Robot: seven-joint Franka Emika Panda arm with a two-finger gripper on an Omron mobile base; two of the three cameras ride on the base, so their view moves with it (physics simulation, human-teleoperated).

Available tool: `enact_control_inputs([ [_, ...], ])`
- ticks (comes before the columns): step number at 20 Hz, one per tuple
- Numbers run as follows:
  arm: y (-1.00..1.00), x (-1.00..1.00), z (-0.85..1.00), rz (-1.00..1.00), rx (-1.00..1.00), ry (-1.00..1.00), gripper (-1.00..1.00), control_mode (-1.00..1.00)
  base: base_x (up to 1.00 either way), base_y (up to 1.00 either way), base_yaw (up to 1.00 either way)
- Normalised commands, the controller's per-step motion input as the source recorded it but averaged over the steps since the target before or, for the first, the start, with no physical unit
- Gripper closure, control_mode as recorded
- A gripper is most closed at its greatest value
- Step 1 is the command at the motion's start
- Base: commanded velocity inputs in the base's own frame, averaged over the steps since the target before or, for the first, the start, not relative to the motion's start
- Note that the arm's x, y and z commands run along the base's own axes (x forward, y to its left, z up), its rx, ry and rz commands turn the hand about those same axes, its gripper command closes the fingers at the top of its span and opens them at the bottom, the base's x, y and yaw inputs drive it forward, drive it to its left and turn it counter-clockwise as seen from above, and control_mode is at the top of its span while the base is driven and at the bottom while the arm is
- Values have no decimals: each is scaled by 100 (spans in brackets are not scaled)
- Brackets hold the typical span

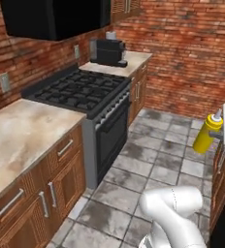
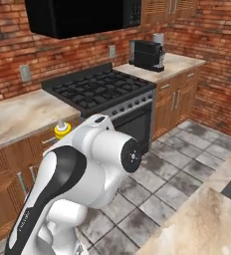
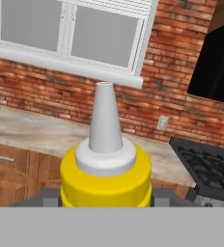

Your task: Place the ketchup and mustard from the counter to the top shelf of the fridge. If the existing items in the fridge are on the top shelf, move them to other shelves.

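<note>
Beige marbled counter (image 1: 22, 131) at near left, over brown wooden cabinets (image 1: 61, 179) with metal handles. Noted next to the right: black gas hob (image 1: 80, 89) with its oven front below, set under a black hood (image 1: 51, 17). Dark coffee machine (image 1: 107, 51) recorded on the far stretch of worktop, against the brick wall (image 1: 192, 43). Grey tiled floor (image 1: 158, 160) open through the middle.

Mustard (image 1: 206, 133) found at far right of the left base view, upright, pale nozzle up, clear of the counter and hanging over the floor. Confirmed in the hand view: yellow shoulder and nozzle seated directly ahead of the gripper (image 3: 105, 198), with a dark fingertip (image 3: 47, 198) close against each side of the bottle. Jaws judged narrowed onto the mustard and carrying it. Seen again in the right base view as a yellow cap just behind the white arm.

Step in hand, as judged: transport of the mustard, picked up and off the counter, on its way to the fridge.

Next move calls for: bringing base and arm round to face the fridge, keeping the bottle upright, checking the top shelf for the existing items, then setting the bottle down on a free part of that shelf before opening the jaws. Status of the ketchup: cannot tell.
</note>
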Motion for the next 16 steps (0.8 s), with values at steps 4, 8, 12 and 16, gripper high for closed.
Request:
enact_control_inputs([
  [4, 0, 0, 0, 0, 0, 0, 100, 100, 81, -8, -60],
  [8, 0, 0, 0, 0, 0, 0, 100, 100, 100, 11, -53],
  [12, 0, 0, 0, 0, 0, 0, 100, 100, 100, 38, -42],
  [16, 0, 0, 0, 0, 0, 0, 100, 100, 100, 27, -29],
])
